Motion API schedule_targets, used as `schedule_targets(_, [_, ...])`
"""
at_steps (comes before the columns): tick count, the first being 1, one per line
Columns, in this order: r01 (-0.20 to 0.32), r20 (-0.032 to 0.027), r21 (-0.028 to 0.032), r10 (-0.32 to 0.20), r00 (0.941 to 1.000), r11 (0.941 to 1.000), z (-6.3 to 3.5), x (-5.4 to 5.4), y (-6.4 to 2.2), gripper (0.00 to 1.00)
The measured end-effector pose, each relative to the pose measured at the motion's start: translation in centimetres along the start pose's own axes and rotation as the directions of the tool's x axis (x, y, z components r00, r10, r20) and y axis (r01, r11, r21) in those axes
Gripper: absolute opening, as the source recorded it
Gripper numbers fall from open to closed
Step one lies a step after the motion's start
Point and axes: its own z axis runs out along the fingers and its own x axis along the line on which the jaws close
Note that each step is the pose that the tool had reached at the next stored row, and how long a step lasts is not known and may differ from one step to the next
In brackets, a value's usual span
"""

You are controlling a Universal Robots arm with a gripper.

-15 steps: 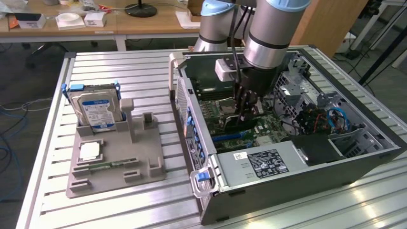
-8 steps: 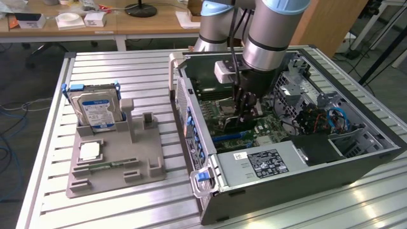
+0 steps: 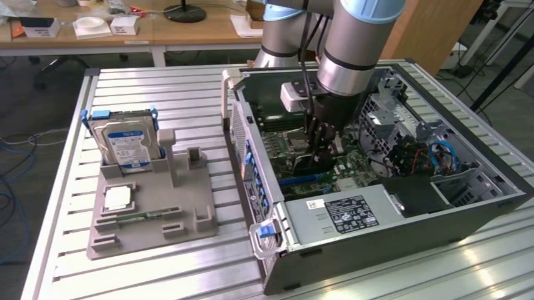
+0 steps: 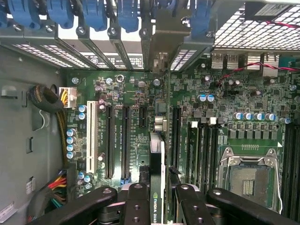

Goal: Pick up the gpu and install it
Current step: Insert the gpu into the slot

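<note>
Thin dark graphics card with green NVIDIA edge label, the gpu (image 4: 157, 187): clamped edge-on between the black two-finger gripper (image 4: 157, 206), held upright so its connector faces the long black expansion slots (image 4: 125, 143) of the green motherboard (image 4: 225, 98). Location: inside the open black computer tower case (image 3: 392, 240) near the slatted aluminium table's (image 3: 150, 87) right edge. Grey parts holder (image 3: 150, 225), silver hard drive (image 3: 125, 145): left half, untouched.

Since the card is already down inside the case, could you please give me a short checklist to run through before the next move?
1. gpu held edge-on in the gripper: ok.
2. Gripper inside the open computer case, above the motherboard: ok.
3. Card running parallel to the expansion slots: ok.
4. Card seated in a slot: cannot tell.
5. Bracket lined up with the rear opening: cannot tell.
6. Hard drive standing in the holder outside the case: ok.
</note>
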Motion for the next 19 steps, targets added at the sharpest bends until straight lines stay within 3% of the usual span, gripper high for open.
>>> schedule_targets(19, [0.0, 0.0003, 0.0001, 0.0, 1.0, 1.0, 0.41, 0.0, 0.0, 0.26])
